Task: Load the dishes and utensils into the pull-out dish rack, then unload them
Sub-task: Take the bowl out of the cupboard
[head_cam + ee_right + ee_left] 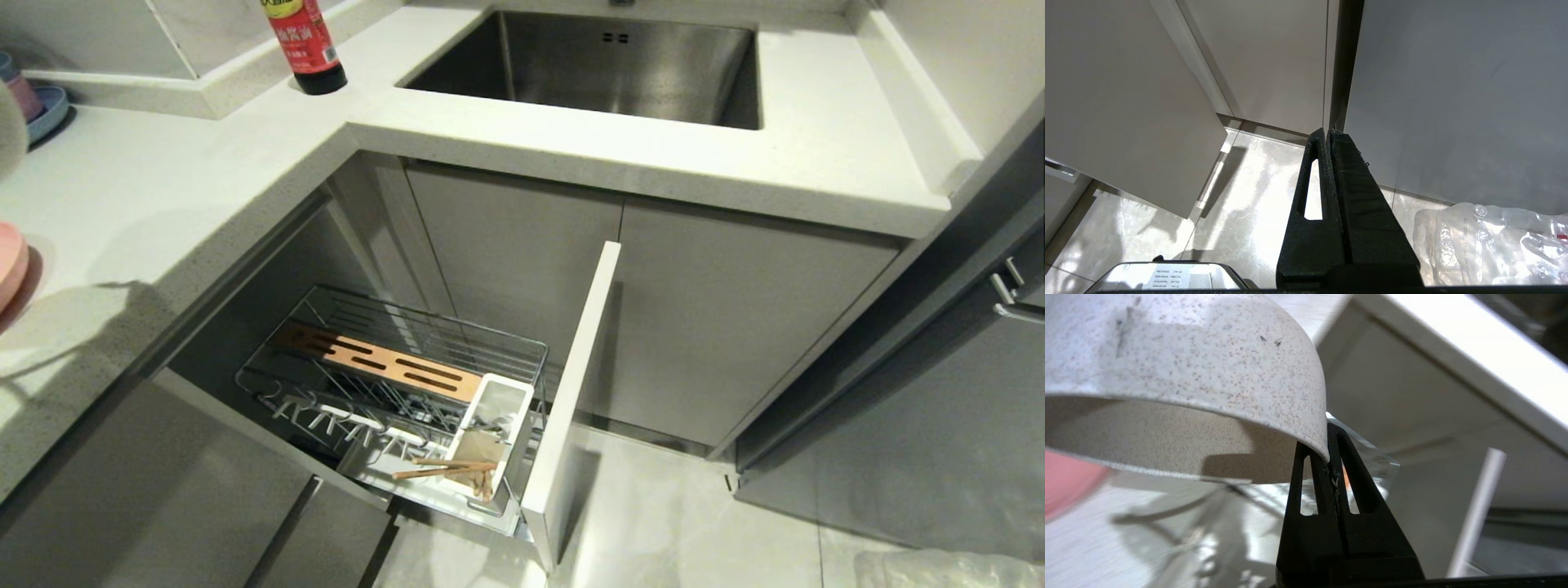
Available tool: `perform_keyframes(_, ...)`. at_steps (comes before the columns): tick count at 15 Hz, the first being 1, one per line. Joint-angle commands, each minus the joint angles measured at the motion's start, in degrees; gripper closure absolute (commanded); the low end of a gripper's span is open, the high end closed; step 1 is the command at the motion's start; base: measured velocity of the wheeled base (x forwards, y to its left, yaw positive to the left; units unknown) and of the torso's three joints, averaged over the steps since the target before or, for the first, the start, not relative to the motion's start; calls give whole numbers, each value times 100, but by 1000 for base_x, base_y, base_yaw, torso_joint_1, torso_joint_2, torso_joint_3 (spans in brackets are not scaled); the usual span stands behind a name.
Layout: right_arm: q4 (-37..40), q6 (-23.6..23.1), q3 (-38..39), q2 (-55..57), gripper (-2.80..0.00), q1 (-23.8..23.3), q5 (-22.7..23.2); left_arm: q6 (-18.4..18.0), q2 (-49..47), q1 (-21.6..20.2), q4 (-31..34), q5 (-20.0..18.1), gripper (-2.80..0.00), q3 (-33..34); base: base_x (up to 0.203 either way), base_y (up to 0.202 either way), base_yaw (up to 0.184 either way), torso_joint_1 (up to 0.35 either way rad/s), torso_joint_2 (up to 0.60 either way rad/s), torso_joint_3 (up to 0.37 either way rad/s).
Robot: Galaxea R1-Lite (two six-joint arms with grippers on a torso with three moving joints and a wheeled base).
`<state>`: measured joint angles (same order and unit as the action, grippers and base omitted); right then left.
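Far-left counter: I'm seeing stacked blue and pink bowls (pixel 33 102) sitting at the edge of my head view, with a pink plate (pixel 10 265) poking in lower down on the counter (pixel 163 204).
Left gripper: I'm holding the left gripper (pixel 1328 457) up in its wrist view; its jaws are pinching shut on the rim of the speckled cream bowl (pixel 1188 359), one finger inside the rim and one outside.
Bowl: it's hanging from that pinch with its opening turned toward the camera, clear of the counter; a blurred pink shape is showing beside it.
Bottle: a dark sauce bottle (pixel 306 45) is standing on the counter corner, left of the sink (pixel 604 65).
Rack: the rack (pixel 392 384) is standing pulled out below the counter, with no dishes in its wire slots.
Board: a slotted wooden board (pixel 375 359) is lying along the rack's back side.
Caddy: the white caddy (pixel 494 433) is sitting at the rack's front end, just behind the pale front panel (pixel 571 384).
Chopsticks: the chopsticks (pixel 441 468) are lying tilted out of the caddy, over the rack's near edge.
In the way: the front panel is standing edge-on between the rack and the floor on my right.
Right gripper: I'm keeping the right gripper (pixel 1329 134) parked low with its jaws pressed together on nothing, pointing at cabinet doors (pixel 1274 57) and tiled floor (pixel 1241 196).
Far right: a clear plastic bag (pixel 1490 241) is lying on the floor.
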<state>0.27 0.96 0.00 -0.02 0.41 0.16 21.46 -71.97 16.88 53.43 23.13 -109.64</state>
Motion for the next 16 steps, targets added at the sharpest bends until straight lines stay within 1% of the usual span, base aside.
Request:
perform_keyframes(1,0,0,0,2,0,2,2,-136,111,-622,222,22,0,-173,0,0,0,0,0,0)
perform_keyframes(5,0,0,0,2,0,2,2,-557,210,-2035,688,0,0,-218,0,0,0,0,0,0)
perform_keyframes(6,0,0,0,2,0,2,2,-649,201,-2411,870,-89,0,-221,0,0,0,0,0,0)
perform_keyframes(9,0,0,0,0,0,2,2,-1034,49,-3557,1294,-724,0,-224,0,0,0,0,0,0)
perform_keyframes(11,0,0,-4,-2,0,1,2,-1202,-303,-4098,1411,-1156,0,-224,0,0,0,0,0,0)
perform_keyframes(12,0,0,-7,-2,0,2,2,-1294,-503,-4256,1434,-1362,0,-224,0,0,0,0,0,0)
perform_keyframes(13,0,0,0,2,0,2,2,-1348,-678,-4334,1445,-1473,0,-228,0,0,0,0,0,0)
perform_keyframes(16,0,0,0,2,0,2,2,-1373,-1099,-4398,1416,-1530,0,-241,0,0,0,0,0,0)
